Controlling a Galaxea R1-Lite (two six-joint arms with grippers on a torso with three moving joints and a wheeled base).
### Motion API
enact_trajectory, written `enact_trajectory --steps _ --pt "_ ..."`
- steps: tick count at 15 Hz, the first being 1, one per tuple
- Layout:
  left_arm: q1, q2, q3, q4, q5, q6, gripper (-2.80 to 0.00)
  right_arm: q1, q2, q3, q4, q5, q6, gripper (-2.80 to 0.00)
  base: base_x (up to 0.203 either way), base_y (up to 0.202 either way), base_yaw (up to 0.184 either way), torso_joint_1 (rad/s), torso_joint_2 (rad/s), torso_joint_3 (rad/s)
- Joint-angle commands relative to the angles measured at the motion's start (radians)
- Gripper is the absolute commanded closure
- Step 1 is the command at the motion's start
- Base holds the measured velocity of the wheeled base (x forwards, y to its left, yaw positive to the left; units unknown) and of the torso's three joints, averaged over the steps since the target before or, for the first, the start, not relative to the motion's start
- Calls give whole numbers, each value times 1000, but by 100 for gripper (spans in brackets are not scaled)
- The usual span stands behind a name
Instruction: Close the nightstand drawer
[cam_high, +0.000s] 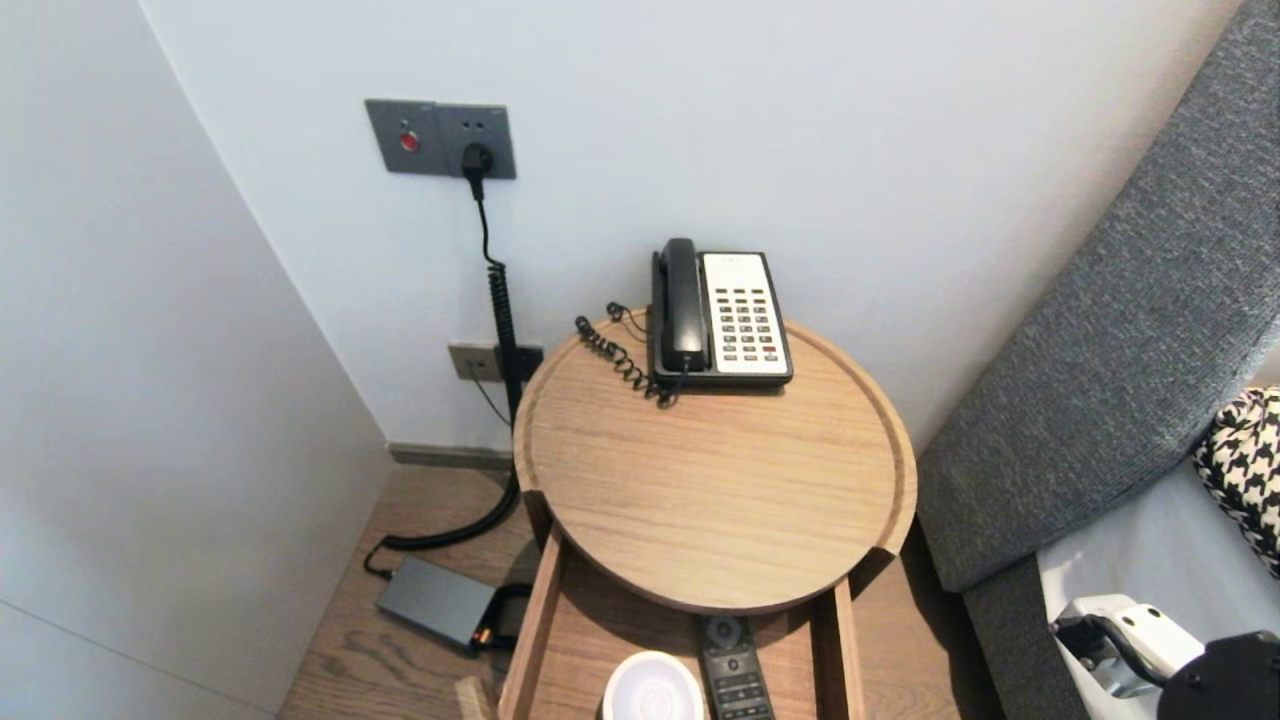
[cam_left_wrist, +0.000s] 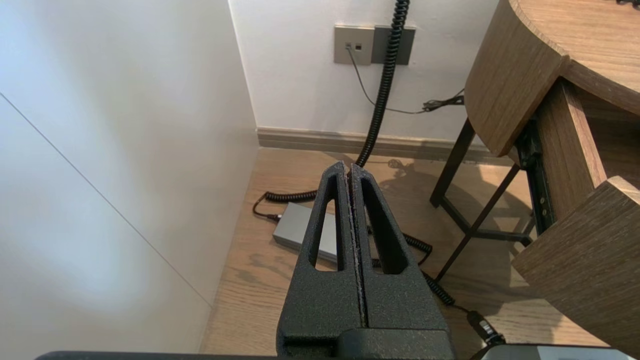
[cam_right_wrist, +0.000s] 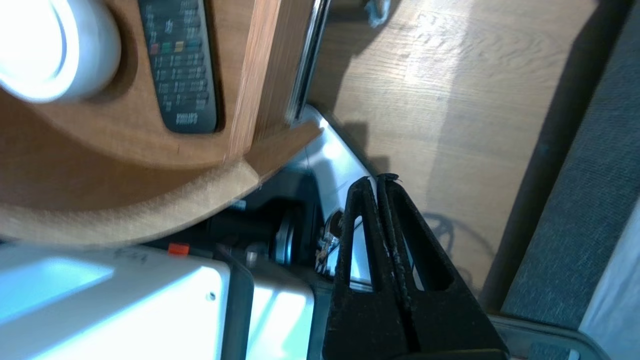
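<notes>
One half-seen remote (cam_high: 733, 675); right pincer (cam_right_wrist: 380, 177) near drawer (cam_high: 532, 630).

Right gripper (cam_right_wrist: 378, 179) jaws pressed together, empty, over floor (cam_right_wrist: 450, 75), beside open drawer (cam_right_wrist: 260, 75) holding remote (cam_right_wrist: 177, 65), white round object (cam_right_wrist: 95, 55).

Telephone (cam_high: 722, 315), wall socket (cam_high: 440, 138), floor adapter (cam_high: 437, 600)

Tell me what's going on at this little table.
Nothing is held at the moment. The right pincer is shut and empty, just outside the front corner of the open drawer, which holds a remote and a white round object. The left pincer is parked, shut, above the floor near a grey adapter. A phone sits on the table.
</notes>
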Motion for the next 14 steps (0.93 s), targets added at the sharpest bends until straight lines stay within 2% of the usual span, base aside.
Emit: enact_trajectory --steps 1,4,8,14 --pt "1 0 14 0 0 0 0 20 -1 14 1 11 3 0 0 0 0 0 0 0" --pt "1 0 14 -1 0 0 0 85 3 25 0 22 3 0 0 0 0 0 0 0" --pt "1 -1 14 -1 1 0 0 123 12 25 -7 57 3 0 0 0 0 0 0 0" --pt "1 0 14 -1 1 0 0 156 102 15 -11 46 5 0 0 0 0 0 0 0"
